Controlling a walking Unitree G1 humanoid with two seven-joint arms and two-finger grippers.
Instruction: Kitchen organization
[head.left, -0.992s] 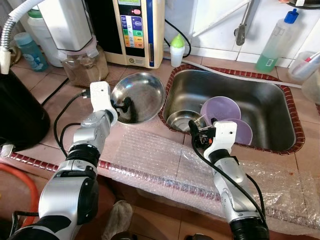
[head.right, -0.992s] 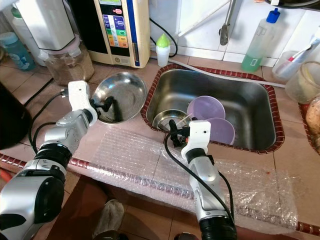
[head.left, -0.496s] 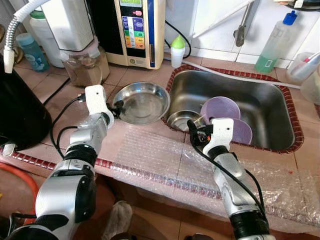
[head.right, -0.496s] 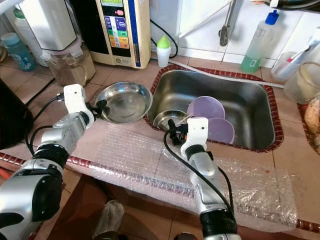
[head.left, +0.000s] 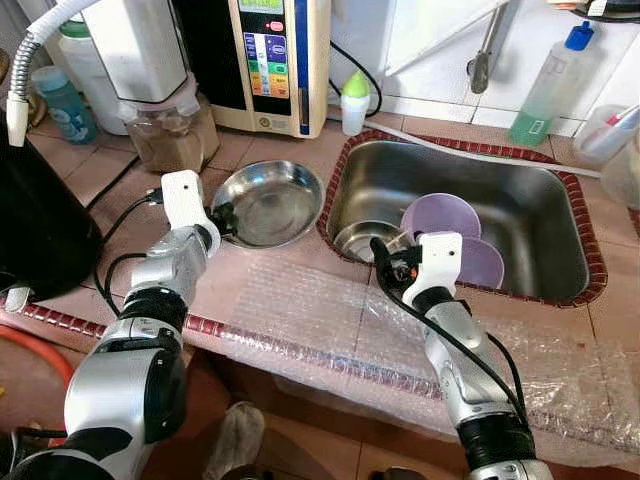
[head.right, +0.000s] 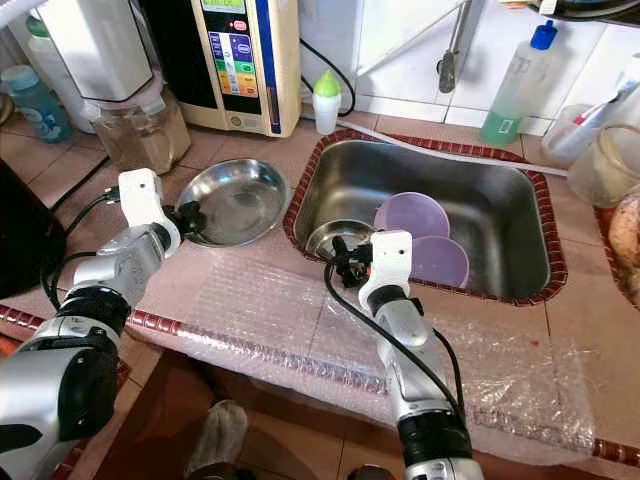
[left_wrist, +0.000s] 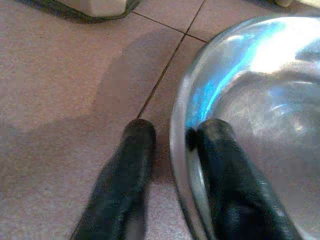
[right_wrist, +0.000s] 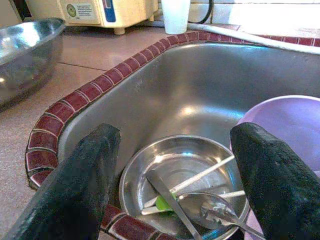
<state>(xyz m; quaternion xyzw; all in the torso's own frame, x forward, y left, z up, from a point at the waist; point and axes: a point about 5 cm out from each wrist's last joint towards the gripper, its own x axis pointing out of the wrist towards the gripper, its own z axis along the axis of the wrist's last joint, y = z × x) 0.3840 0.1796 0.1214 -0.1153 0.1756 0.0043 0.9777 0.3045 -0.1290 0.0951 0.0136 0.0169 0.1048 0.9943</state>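
A steel bowl (head.left: 268, 203) lies flat on the tiled counter, left of the sink (head.left: 500, 195). My left gripper (head.left: 222, 218) is open around its near-left rim; in the left wrist view one finger (left_wrist: 125, 185) is outside the rim and the other inside the steel bowl (left_wrist: 265, 100). My right gripper (head.left: 385, 262) stands open over the sink's near-left corner. Between its fingers (right_wrist: 85, 180) I see a small steel bowl (right_wrist: 182, 185) holding a spoon and other utensils. Two purple plates (head.left: 440, 215) lean beside that bowl in the sink.
Bubble wrap (head.left: 330, 320) covers the counter's front edge. Behind the steel bowl stand a water purifier (head.left: 275, 60), a blender jar (head.left: 170, 125) and a small white bottle (head.left: 353, 100). A black appliance (head.left: 40, 230) is at far left, a green soap bottle (head.left: 548, 85) behind the sink.
A second ago the steel bowl was tipped up on its edge in my left gripper; now it lies flat and sits slightly farther left. My right gripper has barely moved.
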